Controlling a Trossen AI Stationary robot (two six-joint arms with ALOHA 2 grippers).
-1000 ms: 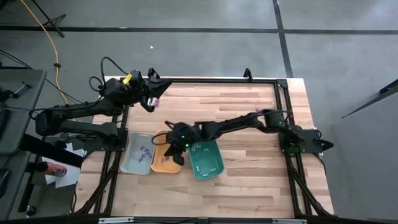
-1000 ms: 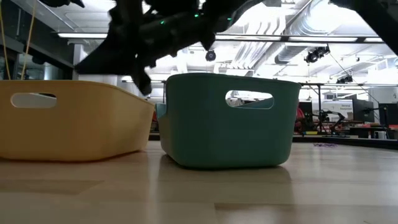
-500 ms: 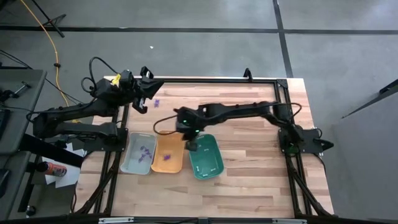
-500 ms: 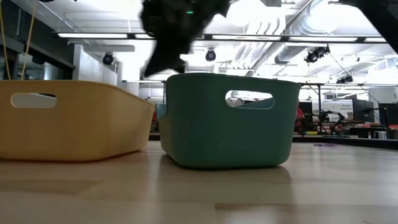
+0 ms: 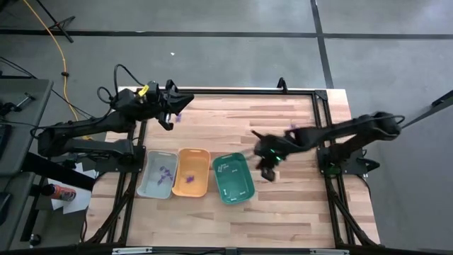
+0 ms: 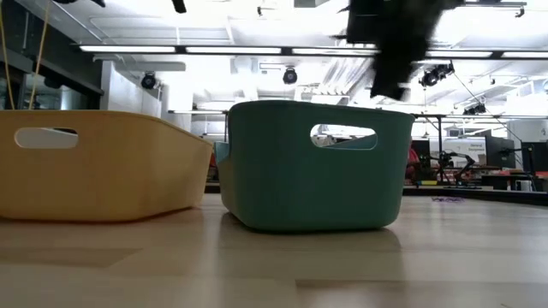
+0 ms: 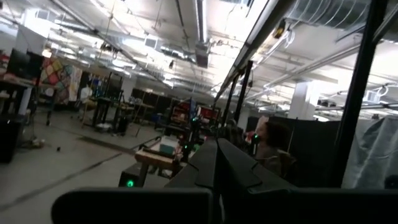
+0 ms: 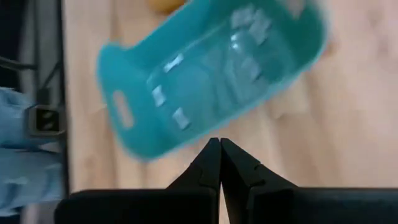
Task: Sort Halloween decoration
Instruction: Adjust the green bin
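My right arm reaches low across the wooden table [image 5: 283, 205], its right gripper [image 5: 266, 172] pressed together and empty just beside the teal tray [image 5: 234, 177]. My left arm is raised at the table's far left corner, left gripper [image 5: 174, 112] likewise closed on nothing. Purple decoration pieces [image 5: 165, 172] lie in the grey tray [image 5: 156, 175], a few more in the orange tray [image 5: 191, 172], and white stick-like pieces [image 5: 233, 185] in the teal one.

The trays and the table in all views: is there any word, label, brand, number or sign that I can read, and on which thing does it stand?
No text can be read in any view.
Teal tray: pale patches inside, too blurred to tell whether they are labels.
Grey tray and orange tray: no lettering visible.
Colourful panel in the room, left wrist view: a pattern, no legible words.
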